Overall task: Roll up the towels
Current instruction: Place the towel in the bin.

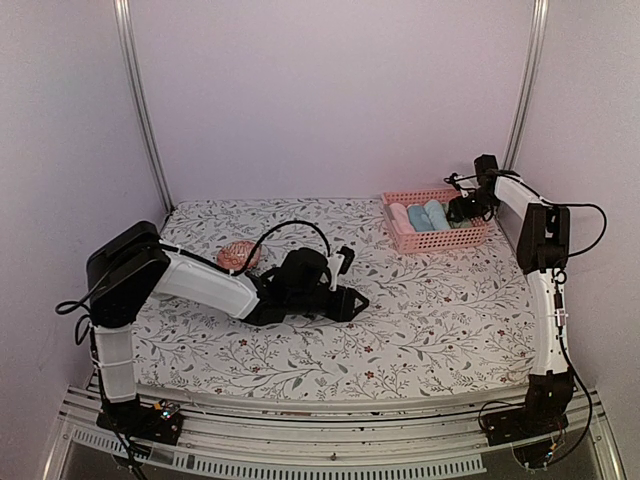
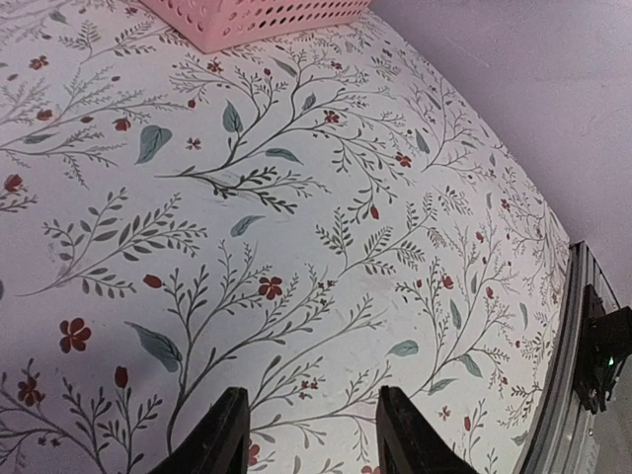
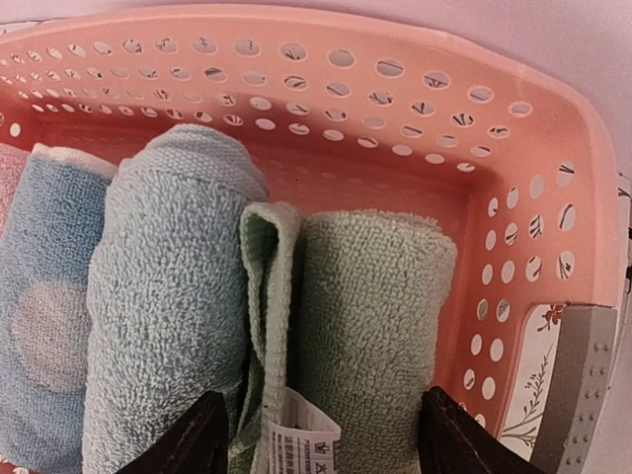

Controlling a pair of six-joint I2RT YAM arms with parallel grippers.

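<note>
The pale green towel (image 3: 380,316) lies rolled at the right end of the pink basket (image 3: 553,128), its loose edge and white label (image 3: 301,434) on its left side. A light blue rolled towel (image 3: 168,296) lies beside it, then another blue one (image 3: 44,316). My right gripper (image 3: 326,439) is open, its fingers standing either side of the green roll. From above, the right gripper (image 1: 462,208) is at the right end of the basket (image 1: 430,241), which holds the rolls (image 1: 428,216). My left gripper (image 2: 311,434) hovers open over the bare cloth with nothing in it, mid-table (image 1: 355,303).
A floral tablecloth (image 1: 430,320) covers the table. A pinkish round object (image 1: 238,255) sits behind the left arm. The basket's corner (image 2: 247,20) shows at the top of the left wrist view. White walls and metal posts enclose the back and sides.
</note>
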